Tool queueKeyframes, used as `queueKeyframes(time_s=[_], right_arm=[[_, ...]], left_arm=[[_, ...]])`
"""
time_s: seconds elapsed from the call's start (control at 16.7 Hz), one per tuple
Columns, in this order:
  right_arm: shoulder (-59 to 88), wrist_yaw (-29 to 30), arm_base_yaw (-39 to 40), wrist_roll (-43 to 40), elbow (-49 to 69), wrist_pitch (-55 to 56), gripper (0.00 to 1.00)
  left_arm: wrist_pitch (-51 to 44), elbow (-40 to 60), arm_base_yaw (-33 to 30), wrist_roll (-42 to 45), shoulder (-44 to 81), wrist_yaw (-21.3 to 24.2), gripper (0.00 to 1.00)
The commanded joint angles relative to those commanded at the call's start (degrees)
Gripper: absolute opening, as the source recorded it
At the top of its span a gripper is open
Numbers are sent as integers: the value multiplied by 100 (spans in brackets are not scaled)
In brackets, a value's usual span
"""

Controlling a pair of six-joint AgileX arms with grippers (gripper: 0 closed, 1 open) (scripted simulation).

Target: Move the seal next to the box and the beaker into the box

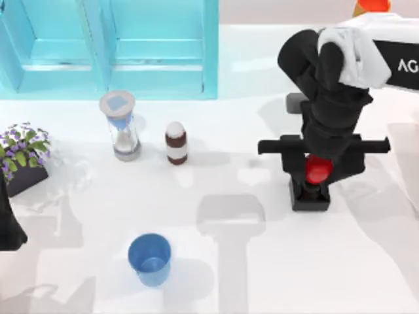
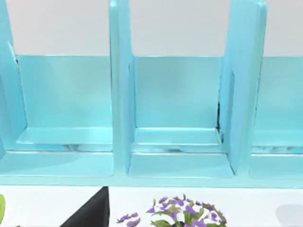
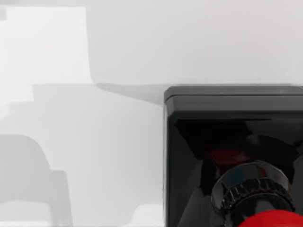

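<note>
The seal (image 1: pixel 317 175), a black square block with a glossy red knob, is at the right of the table's middle. My right gripper (image 1: pixel 319 171) comes down over it, its dark fingers hugging the red knob on both sides, shut on it. The right wrist view shows the seal (image 3: pixel 236 142) very close, with the red knob at the picture's edge. The blue beaker (image 1: pixel 150 260) stands upright and alone near the front, left of centre. The turquoise box (image 1: pixel 211 46), with open compartments, stands at the back left; it is also in the left wrist view (image 2: pixel 118 94). My left arm (image 1: pixel 8 219) stays parked at the left edge.
A grey-capped hourglass (image 1: pixel 120 127) and a brown-and-white bottle (image 1: pixel 176 142) stand in front of the box. A dark pot of purple flowers (image 1: pixel 23 157) sits at the left edge, near the left arm. An orange object (image 1: pixel 371 6) is at the back right.
</note>
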Motion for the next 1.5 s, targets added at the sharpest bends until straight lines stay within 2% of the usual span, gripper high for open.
queueKeyframes(time_s=[0.36,0.84,1.5], right_arm=[[-62,1,-93,-78,50,-98,0],[-1121,-7,-1380,-1377,606,-1739,0],[-1857,-10,-1621,-1641,256,-2107,0]], left_arm=[[0,0,0,0,0,0,100],[0,0,0,0,0,0,100],[0,0,0,0,0,0,100]])
